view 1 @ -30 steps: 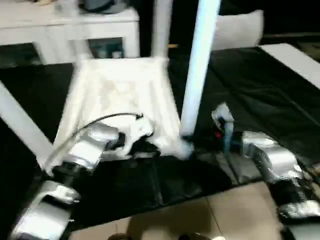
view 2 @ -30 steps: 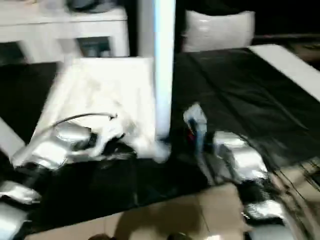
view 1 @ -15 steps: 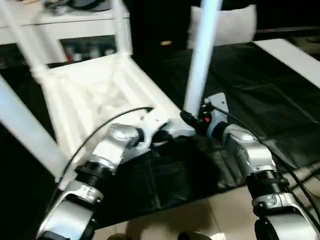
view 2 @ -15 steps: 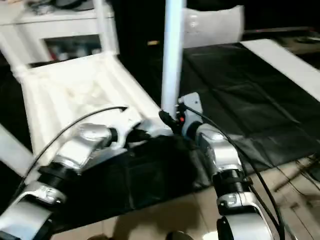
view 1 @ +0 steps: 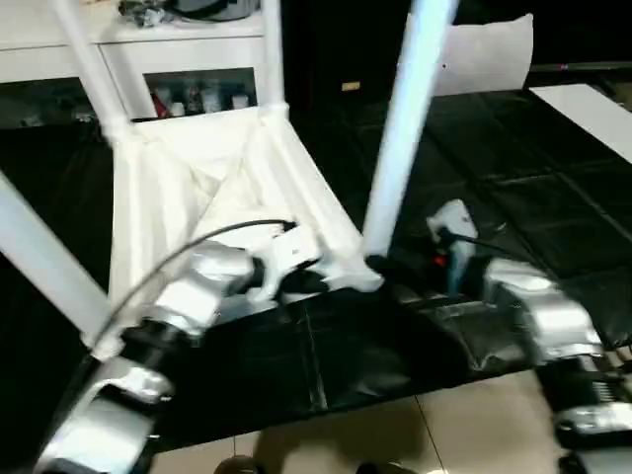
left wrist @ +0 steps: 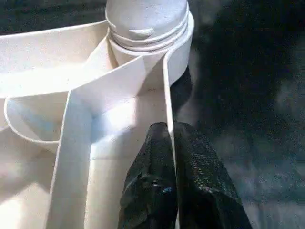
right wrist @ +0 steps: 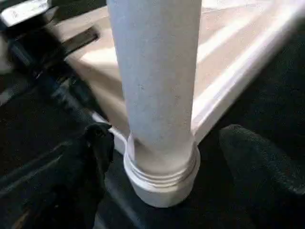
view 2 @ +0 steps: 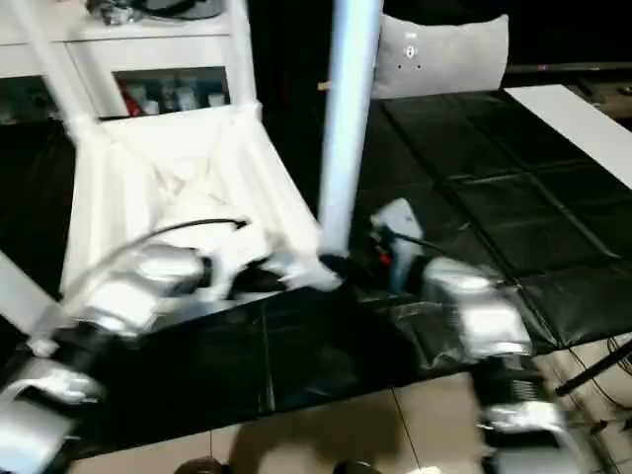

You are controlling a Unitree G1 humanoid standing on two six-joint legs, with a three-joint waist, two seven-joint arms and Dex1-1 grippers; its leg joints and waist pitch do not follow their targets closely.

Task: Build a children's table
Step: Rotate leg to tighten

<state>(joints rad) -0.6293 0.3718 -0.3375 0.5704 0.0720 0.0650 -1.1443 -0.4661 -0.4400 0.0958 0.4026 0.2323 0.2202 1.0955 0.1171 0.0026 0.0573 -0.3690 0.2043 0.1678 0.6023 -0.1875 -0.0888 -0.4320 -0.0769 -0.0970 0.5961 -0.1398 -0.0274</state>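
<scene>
The small white plastic children's table lies upside down on a black padded mat, its ribbed underside up and round tapered legs rising from the corner sockets. The left gripper has its 2 black fingers clenched on the thin white rim wall beside the near corner socket. The right gripper stands released, its fingers spread on either side of the white leg screwed into that socket, not touching it. A white cabinet with glass doors stands behind the mat.
</scene>
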